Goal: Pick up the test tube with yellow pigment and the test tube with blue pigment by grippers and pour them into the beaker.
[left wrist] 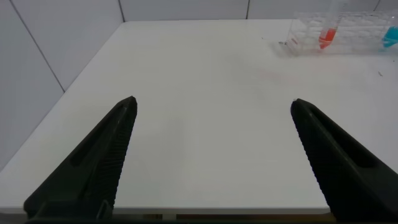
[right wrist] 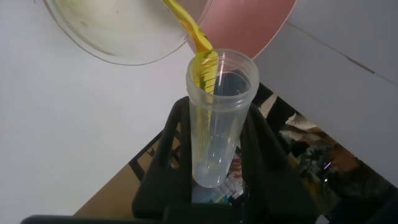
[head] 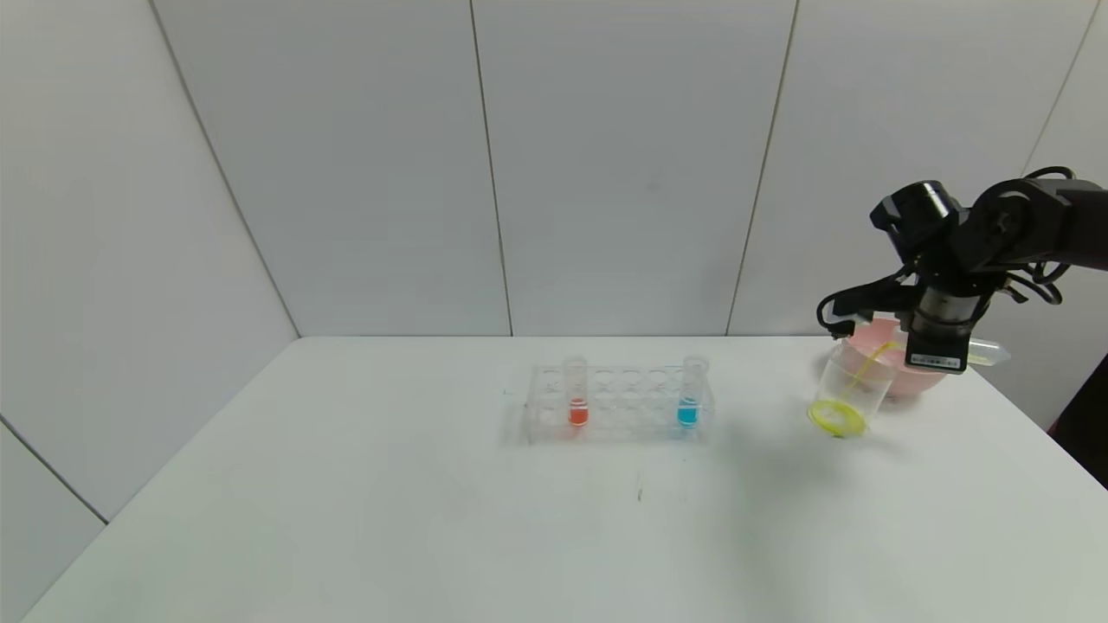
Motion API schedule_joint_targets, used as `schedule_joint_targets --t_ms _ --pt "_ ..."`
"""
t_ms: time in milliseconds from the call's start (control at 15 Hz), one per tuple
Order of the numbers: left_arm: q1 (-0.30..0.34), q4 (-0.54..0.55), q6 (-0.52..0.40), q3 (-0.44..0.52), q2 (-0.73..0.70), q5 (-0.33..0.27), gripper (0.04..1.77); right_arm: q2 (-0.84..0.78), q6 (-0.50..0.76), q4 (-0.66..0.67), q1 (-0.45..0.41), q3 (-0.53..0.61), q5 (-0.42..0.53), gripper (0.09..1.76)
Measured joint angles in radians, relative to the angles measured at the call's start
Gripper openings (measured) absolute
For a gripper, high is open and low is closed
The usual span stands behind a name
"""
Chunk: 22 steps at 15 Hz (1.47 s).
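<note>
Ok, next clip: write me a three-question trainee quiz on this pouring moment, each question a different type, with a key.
1. True or false: the right gripper holds the test tube with yellow pigment tipped, and yellow liquid streams into the beaker.
2. Multiple choice: which tubes stand in the clear rack?
A. yellow and blue
B. the red-orange tube and the test tube with blue pigment
C. red-orange only
3. Fill in: just behind the beaker sits a pink ____.

Key: 1 true; 2 B; 3 bowl.
</note>
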Motion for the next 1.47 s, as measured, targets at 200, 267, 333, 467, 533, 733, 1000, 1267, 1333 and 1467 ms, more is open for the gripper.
schedule_joint_targets --t_ms 200,267,333,467,533,733,1000,1267,1333,1467 --pt "0.0 0.0 0.0 0.0 0.0 0.0 1.76 0.001 -0.027 -0.009 0.011 0.0 -0.001 0.51" --pt "0.0 0.0 0.0 0.0 0.0 0.0 1.76 0.002 -0.042 -0.011 0.013 0.0 -0.001 0.51" --pt "0.0 0.0 0.0 0.0 0.0 0.0 1.76 0.002 -0.057 -0.013 0.013 0.0 -0.001 0.51" --pt "0.0 0.0 0.0 0.0 0.0 0.0 1.76 0.003 -0.081 -0.018 0.014 0.0 -0.021 0.51" --pt "0.0 0.0 0.0 0.0 0.0 0.0 1.76 0.003 -0.099 -0.027 0.015 0.0 -0.04 0.51" --pt "0.0 0.0 0.0 0.0 0.0 0.0 1.76 0.001 -0.134 -0.042 0.015 0.0 -0.052 0.51" --pt "0.0 0.0 0.0 0.0 0.0 0.0 1.76 -0.003 -0.141 -0.041 0.013 0.0 -0.048 0.51" --pt "0.0 0.0 0.0 0.0 0.0 0.0 1.76 -0.02 -0.131 -0.066 -0.024 0.0 0.108 0.51" --pt "0.0 0.0 0.0 0.0 0.0 0.0 1.76 -0.029 -0.131 -0.075 -0.044 0.0 0.171 0.51" --pt "0.0 0.0 0.0 0.0 0.0 0.0 1.76 -0.051 -0.115 -0.113 -0.092 0.0 0.306 0.51"
